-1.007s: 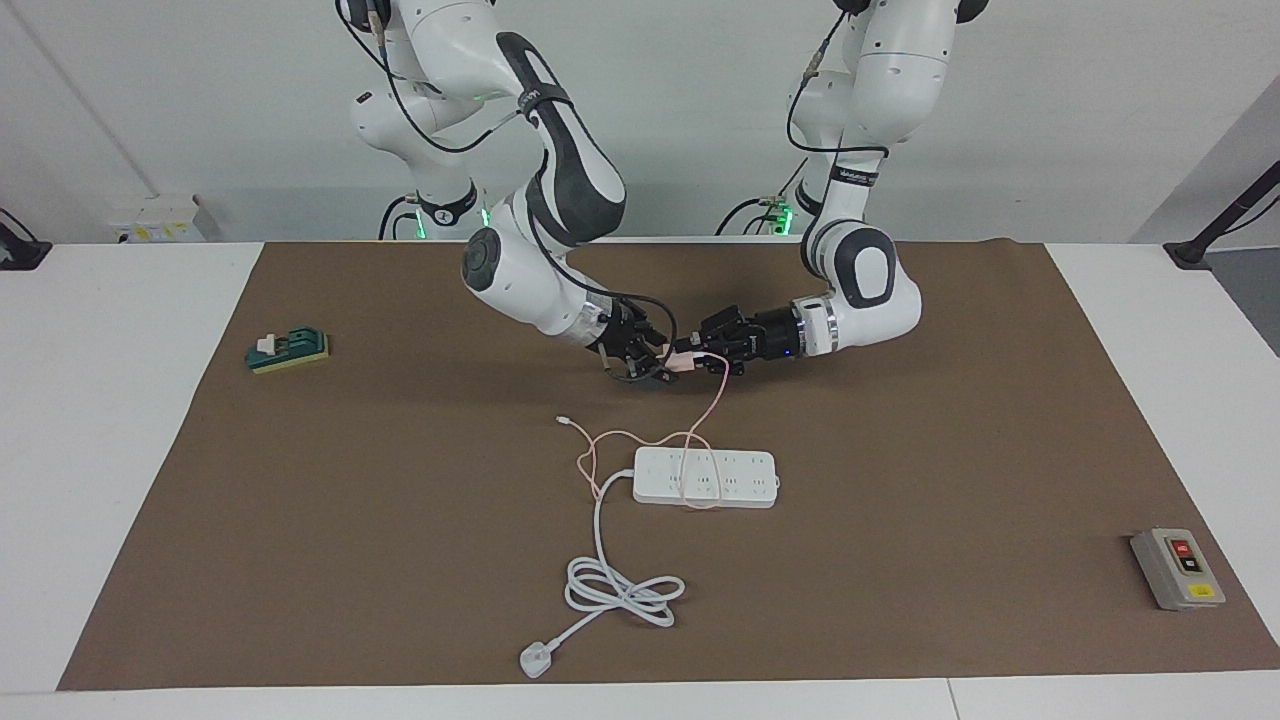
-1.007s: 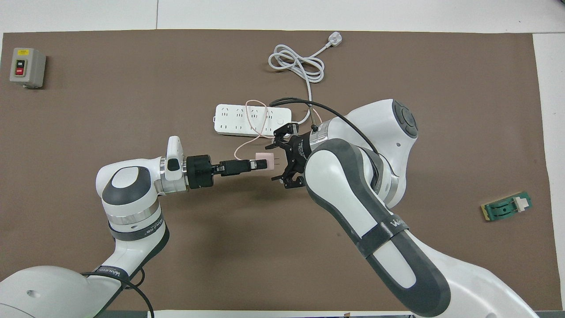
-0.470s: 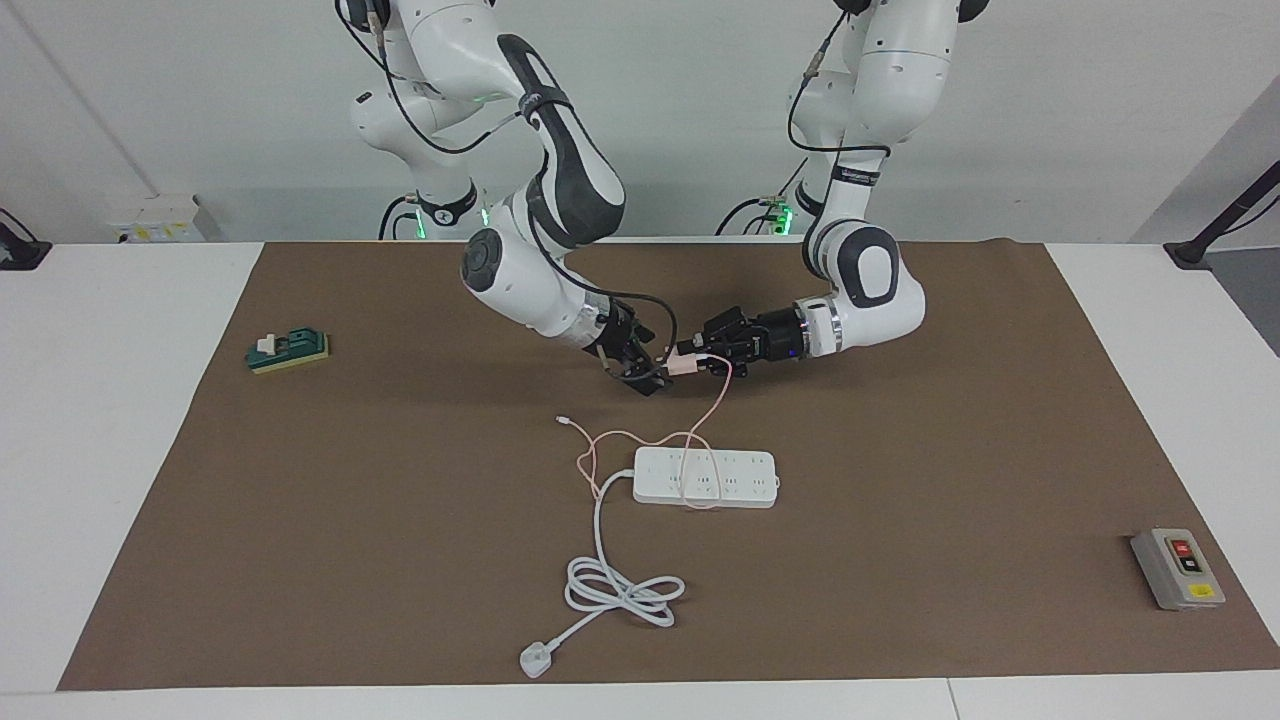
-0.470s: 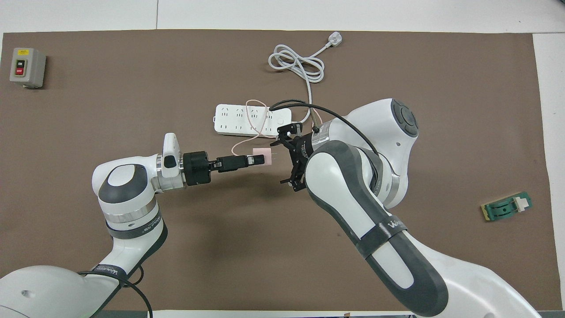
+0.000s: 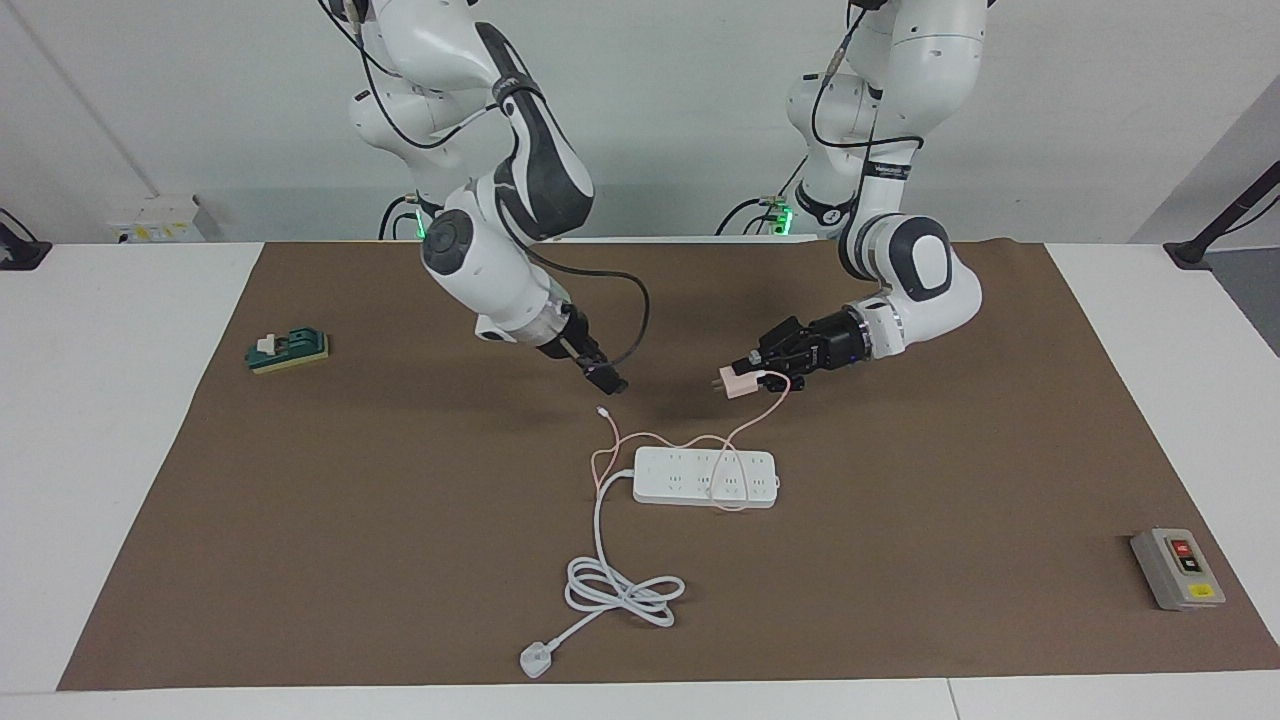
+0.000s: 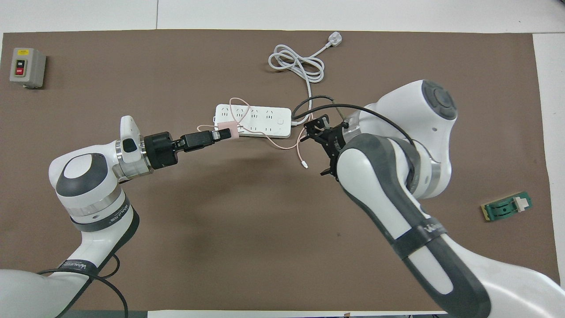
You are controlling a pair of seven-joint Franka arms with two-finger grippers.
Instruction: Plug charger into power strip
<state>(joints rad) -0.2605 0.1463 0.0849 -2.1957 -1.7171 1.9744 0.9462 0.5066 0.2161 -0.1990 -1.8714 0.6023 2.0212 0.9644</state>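
My left gripper (image 5: 757, 375) is shut on the small pink charger (image 5: 738, 384), holding it in the air with its prongs toward the right arm's end. In the overhead view the left gripper (image 6: 220, 134) and the charger (image 6: 230, 131) sit over the edge of the power strip (image 6: 273, 119) nearest the robots. That white power strip (image 5: 750, 478) lies flat mid-mat. The thin pink cable (image 5: 680, 438) hangs from the charger and loops across the strip, its loose end (image 6: 304, 165) lying on the mat. Empty and open, my right gripper (image 5: 605, 378) hangs over the mat beside the strip's corded end (image 6: 324, 150).
The strip's thick white cord lies coiled (image 5: 620, 590) farther from the robots and ends in a white plug (image 5: 535, 660). A grey switch box (image 5: 1177, 568) sits at the left arm's end. A green block (image 5: 290, 350) sits at the right arm's end.
The right gripper has opened wide and drawn back from the charger. The left gripper has carried the charger toward the left arm's end and over the strip's edge, dragging the cable's loose end along.
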